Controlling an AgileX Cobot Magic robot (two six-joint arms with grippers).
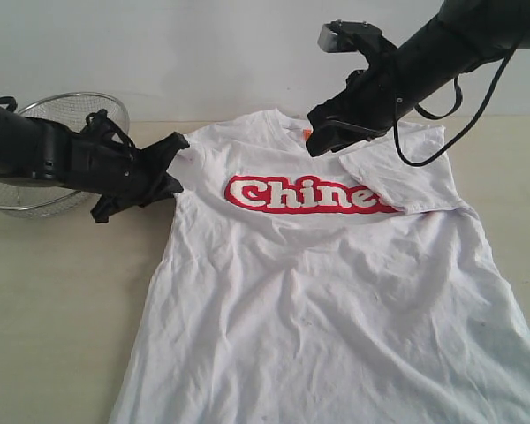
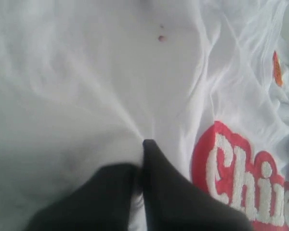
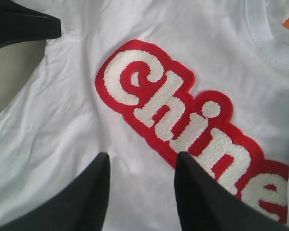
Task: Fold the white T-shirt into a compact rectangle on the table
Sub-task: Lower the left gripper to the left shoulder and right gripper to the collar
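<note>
Sleeve (image 1: 397,177) at three o'clock lies folded inward; my left gripper (image 2: 143,144) pinches the shirt (image 1: 318,300) at nine o'clock, right gripper (image 3: 142,159) gapes over the lettering (image 1: 291,194). Shirt lies on the table (image 1: 62,309); most folds remain.

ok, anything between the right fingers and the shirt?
Nothing visible. The right gripper hangs open over the white T-shirt, with only bare cloth and the red lettering below its fingers. The left gripper is shut on the shirt, off to one side.
</note>
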